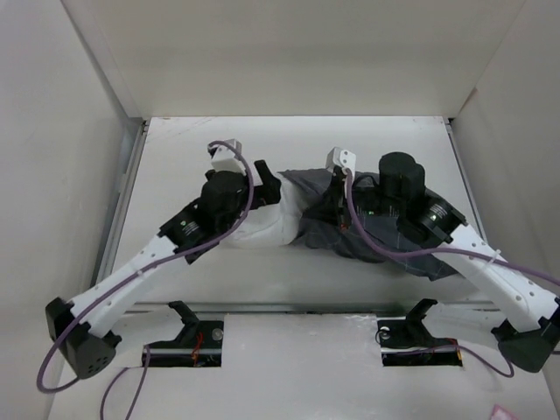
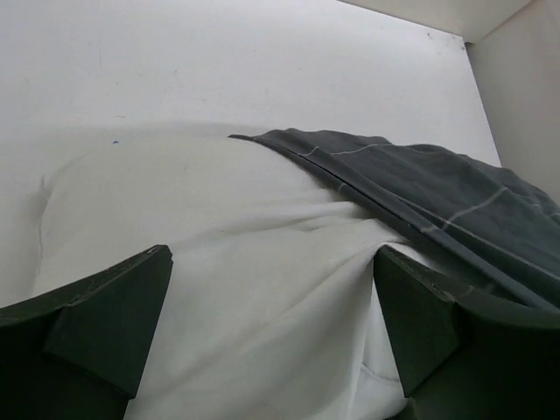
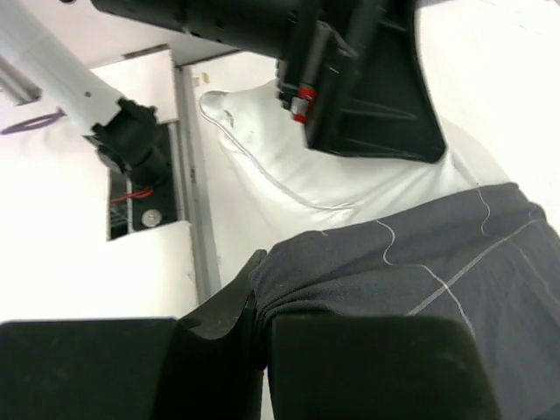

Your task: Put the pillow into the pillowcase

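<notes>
Bright, diffuse light; faint soft shadows; white surfaces slightly washed out.

Surroundings: white table inside a three-walled white enclosure

Table [image 1: 262, 276], matte white and flat. Left wall [image 1: 52, 175], back wall [image 1: 297, 52] and right wall [image 1: 516, 131], all plain white, standing at the table's edges. Metal rail [image 1: 121, 210] along the table's left edge; second rail [image 1: 297, 308] across its near edge. White near board [image 1: 297, 363] in front of that rail, with a left cutout [image 1: 179, 350] and a right cutout [image 1: 420, 350], each showing dark hardware and red wire. Small pink item [image 1: 503, 411] at the bottom right corner, cut off by the frame, kind unidentifiable.
</notes>
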Robot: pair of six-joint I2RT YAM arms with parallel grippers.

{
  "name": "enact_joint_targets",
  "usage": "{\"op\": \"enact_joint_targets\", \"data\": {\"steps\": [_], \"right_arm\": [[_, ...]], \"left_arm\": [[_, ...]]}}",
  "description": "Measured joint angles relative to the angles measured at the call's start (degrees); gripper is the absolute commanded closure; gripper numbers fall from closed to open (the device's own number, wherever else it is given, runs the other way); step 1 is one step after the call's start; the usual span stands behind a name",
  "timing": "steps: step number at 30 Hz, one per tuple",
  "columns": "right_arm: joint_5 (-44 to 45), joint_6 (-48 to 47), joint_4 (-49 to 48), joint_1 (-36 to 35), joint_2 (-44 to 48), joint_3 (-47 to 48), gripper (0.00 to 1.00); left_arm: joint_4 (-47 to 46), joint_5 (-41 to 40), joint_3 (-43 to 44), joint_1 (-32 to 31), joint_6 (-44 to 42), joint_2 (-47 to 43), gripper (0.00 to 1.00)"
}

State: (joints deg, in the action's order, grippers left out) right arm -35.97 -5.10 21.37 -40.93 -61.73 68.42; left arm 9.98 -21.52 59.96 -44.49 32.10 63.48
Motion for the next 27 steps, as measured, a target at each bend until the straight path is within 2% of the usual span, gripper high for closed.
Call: {"op": "enact_joint_targets", "data": {"steps": [5, 9, 14, 18, 21, 22, 23, 24, 27], "right_arm": [[-7.96, -1.49, -2.47, 0.00, -6.67, 2.29, 1.00], [-17.14, -5.33, -2.19, 0.52, -19.74, 13.77, 1.00], [-31.95, -8.31, -1.70, 2.75, -37.79, 33.64, 1.00], [-37.94, -9.07, -1.57, 2.99, -41.35, 36.22, 1.00], [-39.78, -9.20, -2.56, 2.97, -39.34, 34.91, 1.00], [-40.13, -9.22, -2.56, 2.97, -38.66, 34.84, 1.00], [-40.26, -9.25, -2.56, 2.97, -38.10, 34.84, 1.00], [-40.28, -9.29, -2.43, 2.97, -37.53, 34.84, 1.00], [-39.45, -9.33, -0.46, 3.17, -36.17, 34.80, 1.00]], "left_arm": [[2.45, 1.11, -6.03, 0.48, 0.09, -11.61, 0.00], [3.89, 2.29, -9.79, 0.68, 0.35, -19.15, 0.00], [5.70, 3.06, -10.08, 0.74, 0.39, -20.90, 0.00], [8.11, 3.30, -10.08, 1.09, 0.72, -19.91, 0.00], [8.28, 5.14, -10.14, 1.09, 0.68, -18.36, 0.19], [8.13, 6.36, -10.14, 1.09, 0.37, -17.88, 0.44], [7.82, 7.28, -10.14, 1.11, 0.68, -17.09, 0.45], [7.37, 8.74, -10.19, 1.11, 0.09, -16.39, 0.68], [4.24, 13.60, -11.30, 1.18, -0.81, -14.99, 0.88]]}}
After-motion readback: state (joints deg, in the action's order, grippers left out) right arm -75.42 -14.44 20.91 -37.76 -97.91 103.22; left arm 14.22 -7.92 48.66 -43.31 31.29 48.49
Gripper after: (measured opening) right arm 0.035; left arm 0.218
